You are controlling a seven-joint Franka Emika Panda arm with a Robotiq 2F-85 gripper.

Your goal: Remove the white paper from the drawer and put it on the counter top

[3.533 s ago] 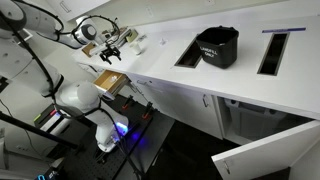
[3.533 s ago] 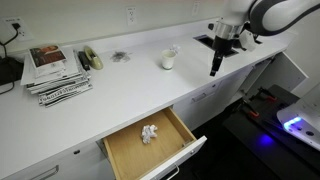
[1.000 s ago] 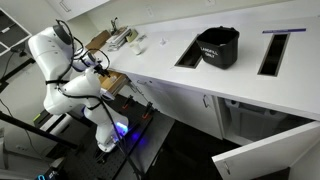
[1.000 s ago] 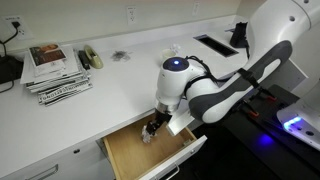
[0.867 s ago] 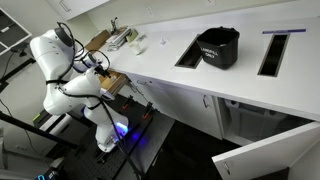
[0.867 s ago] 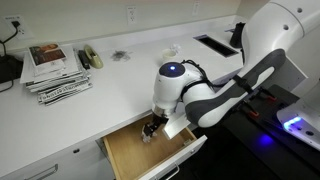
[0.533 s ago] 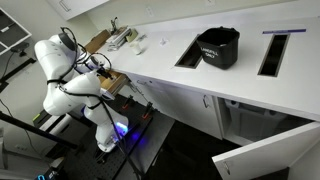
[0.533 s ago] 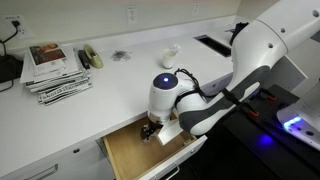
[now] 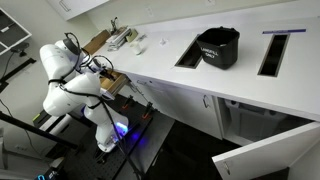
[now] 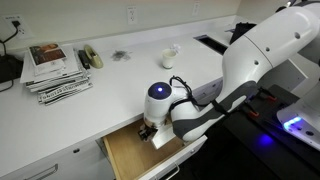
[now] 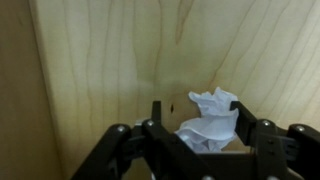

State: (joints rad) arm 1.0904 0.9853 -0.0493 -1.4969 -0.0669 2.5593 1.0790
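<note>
Counter top: bare white stretch behind the drawer; I judge it the drop zone. The drawer stands open and my arm reaches down into it.

Gripper: partly open, holding nothing, jaws either side of the paper. The paper lies on the drawer floor, nearer one finger.

Plan: centre over the wad, lower until the tips near the wood, close gently, lift straight.

Paper: crumpled wad, no clear long axis; one crest points away from the gripper.

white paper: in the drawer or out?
In. Wrist view: crumpled white paper lies on the drawer floor, between fingers of the open gripper.
</note>
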